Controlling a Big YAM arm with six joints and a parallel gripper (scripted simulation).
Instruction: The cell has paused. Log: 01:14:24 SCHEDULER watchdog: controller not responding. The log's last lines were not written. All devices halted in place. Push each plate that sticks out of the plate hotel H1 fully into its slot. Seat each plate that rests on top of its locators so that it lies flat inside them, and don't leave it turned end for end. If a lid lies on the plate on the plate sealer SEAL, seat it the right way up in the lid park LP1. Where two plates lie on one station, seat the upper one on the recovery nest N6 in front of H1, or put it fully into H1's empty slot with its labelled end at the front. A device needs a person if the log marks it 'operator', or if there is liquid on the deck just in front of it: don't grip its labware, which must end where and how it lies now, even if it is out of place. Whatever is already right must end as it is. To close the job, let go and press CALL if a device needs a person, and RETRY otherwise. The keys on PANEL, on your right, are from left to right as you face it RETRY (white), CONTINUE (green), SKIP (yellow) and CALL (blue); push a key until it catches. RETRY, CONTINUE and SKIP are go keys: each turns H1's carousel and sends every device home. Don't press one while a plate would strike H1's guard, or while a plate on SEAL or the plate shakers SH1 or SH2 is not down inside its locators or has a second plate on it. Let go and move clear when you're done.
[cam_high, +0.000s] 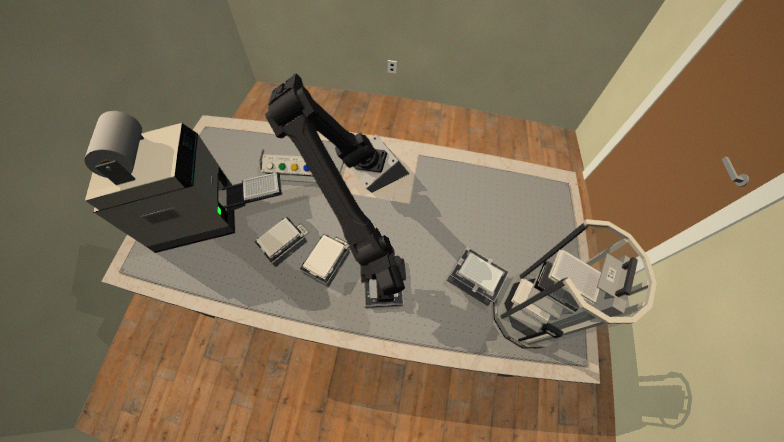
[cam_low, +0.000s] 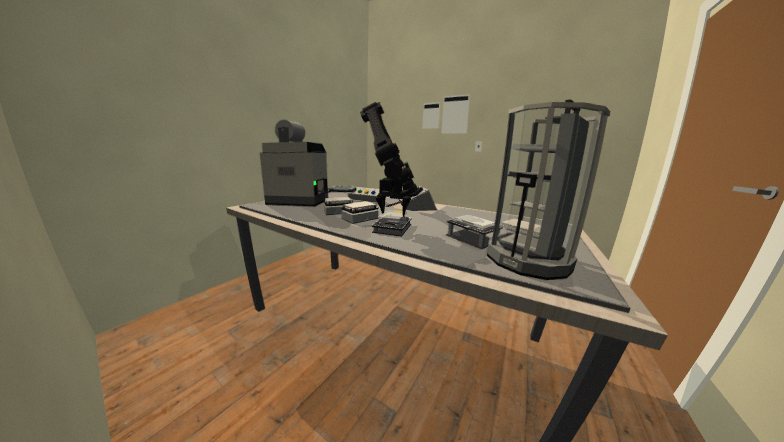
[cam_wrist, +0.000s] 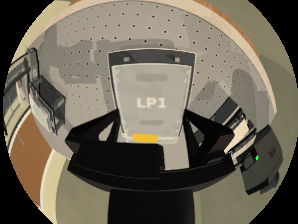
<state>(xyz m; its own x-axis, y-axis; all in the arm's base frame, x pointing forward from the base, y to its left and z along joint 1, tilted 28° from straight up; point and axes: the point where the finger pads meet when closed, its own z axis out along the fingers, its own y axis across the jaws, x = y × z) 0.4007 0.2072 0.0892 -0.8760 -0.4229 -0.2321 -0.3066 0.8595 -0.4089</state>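
Note:
My gripper (cam_low: 393, 213) (cam_wrist: 151, 112) is shut on a clear lid (cam_high: 373, 288) (cam_wrist: 150, 85) with a yellow mark at its near end, a finger at each long side. The lid is level over the lid park LP1 (cam_high: 383, 303) (cam_low: 390, 230) (cam_wrist: 151, 57); whether it rests there is unclear. A white plate (cam_high: 260, 186) lies on SEAL's tray. The two shakers carry a left plate (cam_high: 281, 238) and a right plate (cam_high: 325, 256). A pale plate (cam_high: 481, 272) lies on the nest by H1. H1 (cam_high: 610, 277) (cam_low: 543, 192) holds several plates.
The panel (cam_high: 285, 158) shows white, green, yellow and blue keys. The sealer (cam_high: 164, 203) (cam_low: 293, 178) with a green light stands at the left. H1's guard posts rise at the right. No liquid can be made out.

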